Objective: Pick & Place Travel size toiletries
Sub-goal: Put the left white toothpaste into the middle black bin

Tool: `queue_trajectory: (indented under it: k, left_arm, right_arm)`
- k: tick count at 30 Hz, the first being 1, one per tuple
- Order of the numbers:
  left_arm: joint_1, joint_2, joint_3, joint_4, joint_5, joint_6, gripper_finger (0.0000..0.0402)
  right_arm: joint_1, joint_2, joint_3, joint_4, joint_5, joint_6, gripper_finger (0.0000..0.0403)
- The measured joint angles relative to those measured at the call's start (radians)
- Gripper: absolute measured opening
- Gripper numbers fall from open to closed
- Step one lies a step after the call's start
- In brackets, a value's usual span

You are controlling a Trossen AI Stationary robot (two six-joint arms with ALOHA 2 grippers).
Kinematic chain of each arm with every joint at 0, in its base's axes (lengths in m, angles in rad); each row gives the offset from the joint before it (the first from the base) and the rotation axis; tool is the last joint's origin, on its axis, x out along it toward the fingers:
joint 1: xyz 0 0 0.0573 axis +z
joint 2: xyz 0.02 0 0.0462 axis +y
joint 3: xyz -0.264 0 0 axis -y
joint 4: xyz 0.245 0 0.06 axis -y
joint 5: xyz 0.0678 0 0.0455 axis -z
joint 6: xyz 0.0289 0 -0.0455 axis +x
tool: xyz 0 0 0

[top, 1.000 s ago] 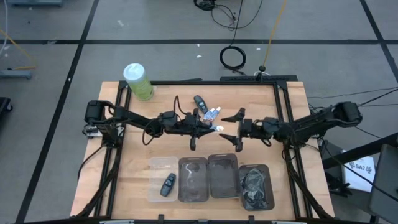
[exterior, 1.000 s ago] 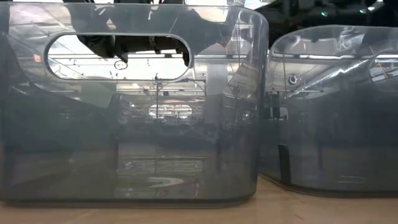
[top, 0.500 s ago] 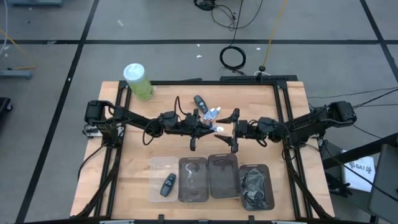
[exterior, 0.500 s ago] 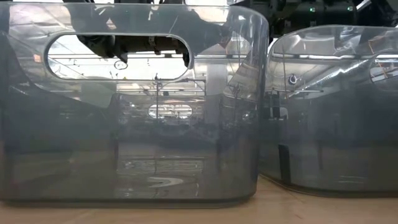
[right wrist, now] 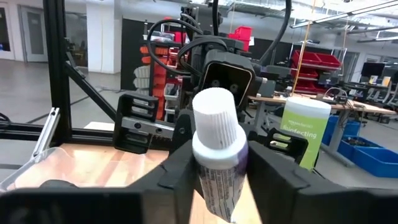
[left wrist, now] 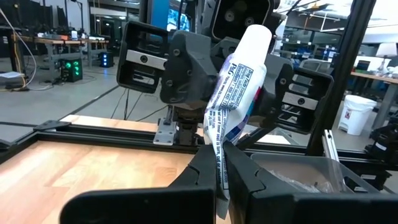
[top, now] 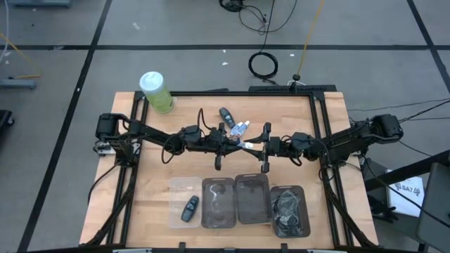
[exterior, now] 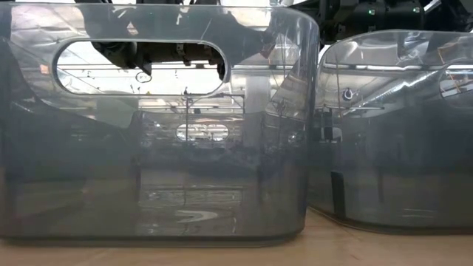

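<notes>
White tube (left wrist: 239,81) hangs in mid-air above the table's (top: 155,169) middle, passing between my hands. My left gripper (left wrist: 219,177) pinches its flat crimped tail fully closed, so the capped end sticks out toward my right gripper (right wrist: 216,163), whose fingers are closing in on both sides of the tube just under the ribbed cap. Small print covers the tube; I can't read it. Behind, the green canister (right wrist: 302,137) reads "disinfecting".

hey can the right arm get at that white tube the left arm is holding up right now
Probably yes. The left tool pinches the white tube by its flat crimped end, leaving the capped end free, and the right tool already has its fingers on either side of that end.
</notes>
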Motion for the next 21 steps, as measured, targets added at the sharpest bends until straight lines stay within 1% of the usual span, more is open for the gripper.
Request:
queue_trajectory:
  k: [6, 9, 12, 17, 19, 21]
  left_arm:
    - [0.000, 0.000, 0.000, -0.002, 0.001, -0.023, 0.0003]
    - [0.000, -0.008, -0.001, -0.008, -0.011, -0.044, 0.0019]
    - [-0.003, -0.021, -0.001, -0.012, -0.016, -0.053, 0.0069]
    - [-0.015, -0.066, -0.001, -0.049, -0.008, -0.041, 0.0190]
    - [-0.017, -0.093, -0.001, -0.103, -0.005, -0.026, 0.0231]
    - [-0.014, -0.131, -0.001, -0.168, -0.015, -0.004, 0.0263]
  right_arm:
    - [0.000, 0.000, 0.000, -0.002, -0.002, -0.033, 0.0050]
    - [0.000, 0.000, 0.000, -0.001, -0.002, -0.033, 0.0030]
    - [0.000, 0.000, 0.000, 0.006, -0.003, -0.032, 0.0024]
    - [0.000, 0.000, 0.000, -0.005, -0.009, -0.029, 0.0025]
    - [0.000, -0.007, 0.000, -0.006, -0.062, -0.014, 0.0023]
    - [0.000, -0.014, 0.000, -0.009, -0.149, 0.030, 0.0020]
